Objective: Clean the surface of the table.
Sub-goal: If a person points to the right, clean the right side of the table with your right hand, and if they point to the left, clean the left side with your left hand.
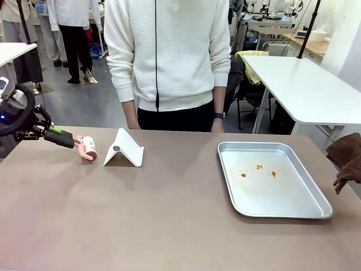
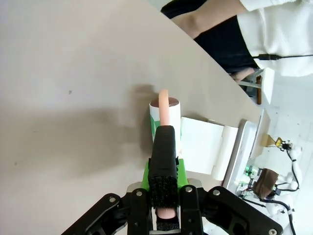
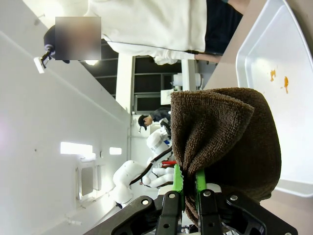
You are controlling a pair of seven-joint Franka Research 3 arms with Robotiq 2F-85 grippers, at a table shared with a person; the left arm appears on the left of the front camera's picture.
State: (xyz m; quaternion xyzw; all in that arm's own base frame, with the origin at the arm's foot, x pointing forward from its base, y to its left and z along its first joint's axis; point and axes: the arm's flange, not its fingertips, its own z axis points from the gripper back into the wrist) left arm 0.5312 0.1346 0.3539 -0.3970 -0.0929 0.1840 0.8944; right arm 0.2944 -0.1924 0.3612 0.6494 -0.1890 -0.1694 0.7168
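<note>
Left gripper [image 1: 71, 139] clamps a lint roller [image 1: 90, 149] beside a white stand [image 1: 125, 149]; right gripper [image 3: 187, 182] pinches brown cloth [image 3: 225, 137]; tray [image 1: 273, 195] holds orange specks [image 1: 259, 167].

Table [image 1: 169, 226]: matt taupe top, smooth, no gloss, a few tiny specks. Tray [image 1: 293, 195]: bare metal, smooth, satin-shiny, orange specks on it. Cloth [image 3: 230, 132]: dk brown terry, fuzzy pile, rough-looking. Lint roller [image 1: 89, 148]: pink plastic handle, smooth w/ slight sheen; roll looks like white paper. Folded stand [image 1: 124, 149]: white, prob. plastic, smooth, matt-ish. Person's top [image 1: 169, 51]: white ribbed knit fabric. Side table [image 1: 304, 84]: white top, smooth, slight sheen.
</note>
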